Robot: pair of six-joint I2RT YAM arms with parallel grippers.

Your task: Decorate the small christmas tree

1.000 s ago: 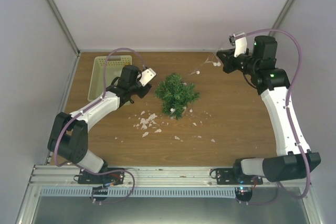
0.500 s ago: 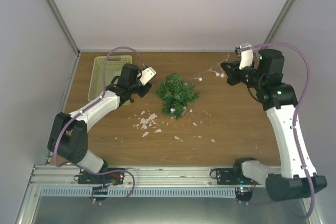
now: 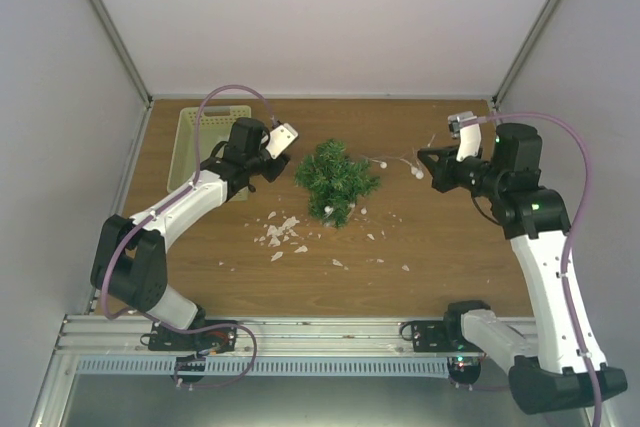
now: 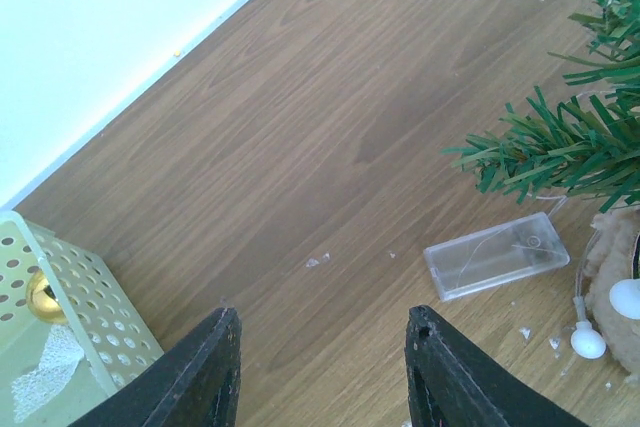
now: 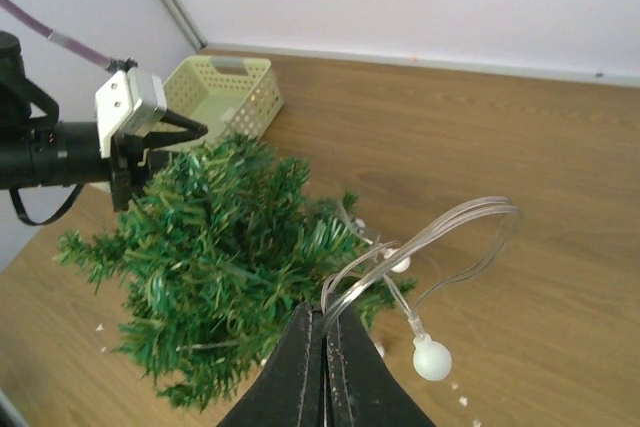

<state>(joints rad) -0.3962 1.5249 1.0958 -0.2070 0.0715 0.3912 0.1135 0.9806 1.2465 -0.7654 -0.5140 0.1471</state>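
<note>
Right wrist shows right claw pinching light string, small christmas tree just beyond.

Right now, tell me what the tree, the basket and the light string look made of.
The small christmas tree: likely plastic needles, matte green, flat stiff strips. The basket: pale yellow-green moulded plastic, glossy, walls perforated in a regular grid. The light string: clear flexible plastic-coated wire, shiny, with milky white bulbs, plastic or glass unclear.

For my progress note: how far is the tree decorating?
Done: little; the small christmas tree looks mostly bare. In hand: the right gripper is shut on the light string beside it; the left gripper is open, empty. Left: drape the string, hang the gold ball lying in the basket.
</note>
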